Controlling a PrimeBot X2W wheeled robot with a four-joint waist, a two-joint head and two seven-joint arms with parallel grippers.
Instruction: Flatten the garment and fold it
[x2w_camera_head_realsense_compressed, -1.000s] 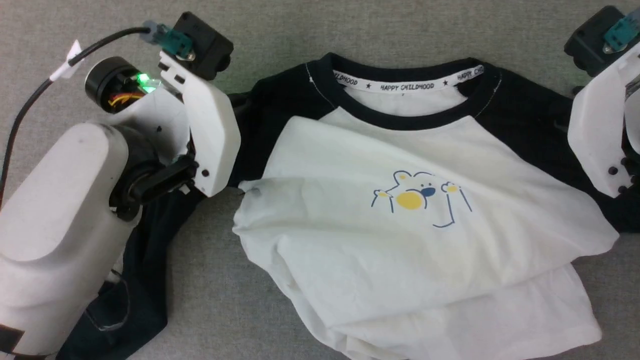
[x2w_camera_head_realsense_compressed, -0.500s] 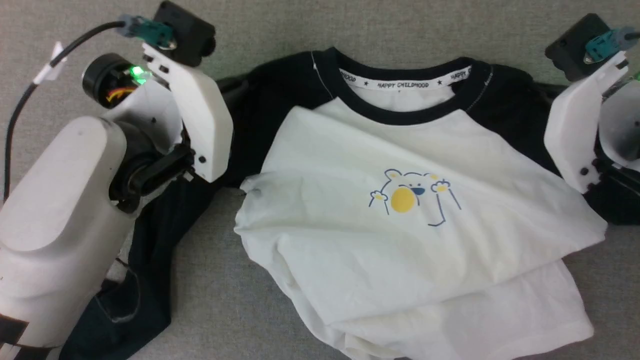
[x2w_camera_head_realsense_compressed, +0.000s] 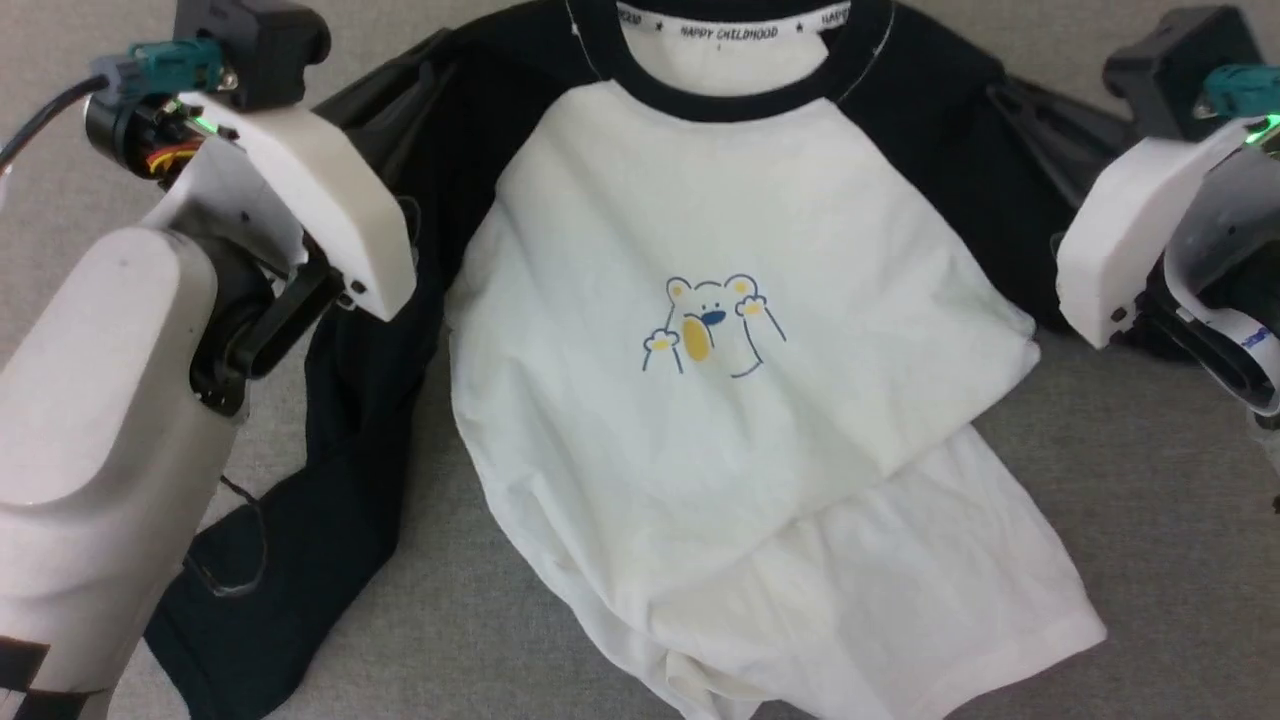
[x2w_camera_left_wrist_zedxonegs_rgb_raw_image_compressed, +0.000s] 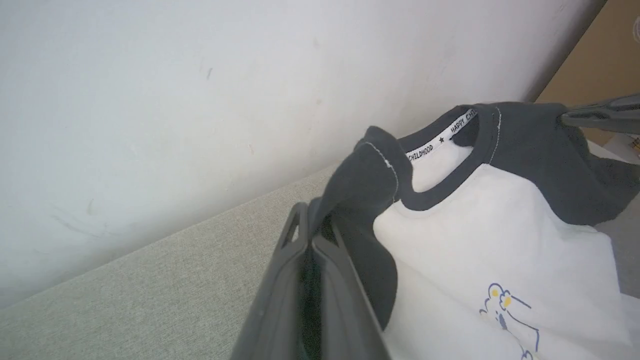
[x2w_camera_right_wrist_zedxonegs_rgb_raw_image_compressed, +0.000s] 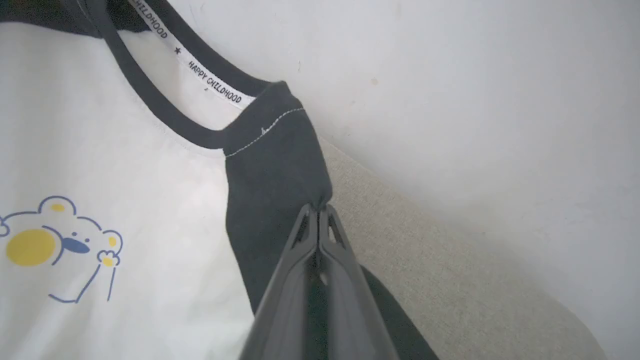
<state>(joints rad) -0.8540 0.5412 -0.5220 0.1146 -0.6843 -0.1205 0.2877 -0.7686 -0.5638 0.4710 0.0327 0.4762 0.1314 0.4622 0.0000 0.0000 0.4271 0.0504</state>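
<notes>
The garment (x2w_camera_head_realsense_compressed: 720, 420) is chest-up, its shoulders held up off the grey surface: cream body, black sleeves and neckband, a small yellow-and-blue bear print. Its lower body is still creased and doubled over. My left gripper (x2w_camera_left_wrist_zedxonegs_rgb_raw_image_compressed: 312, 225) is shut on the black cloth of one shoulder beside the neckband. My right gripper (x2w_camera_right_wrist_zedxonegs_rgb_raw_image_compressed: 317, 210) is shut on the black cloth of the other shoulder. In the head view both shoulders are drawn up and apart, with the left fingers (x2w_camera_head_realsense_compressed: 400, 75) and right fingers (x2w_camera_head_realsense_compressed: 1040, 120) dark against the sleeves. One black sleeve (x2w_camera_head_realsense_compressed: 300, 480) trails down at the lower left.
Grey woven cloth covers the table (x2w_camera_head_realsense_compressed: 1150, 520). A white wall (x2w_camera_left_wrist_zedxonegs_rgb_raw_image_compressed: 200, 100) rises just behind the garment's neck, with a brown board (x2w_camera_left_wrist_zedxonegs_rgb_raw_image_compressed: 605, 65) at its end. A black cable (x2w_camera_head_realsense_compressed: 40, 110) runs from my left wrist.
The right gripper has closed on its shoulder. Both arms have lifted the shoulders, so the neckline sits higher and the body stretches out longer and flatter. The camera has shifted too.
</notes>
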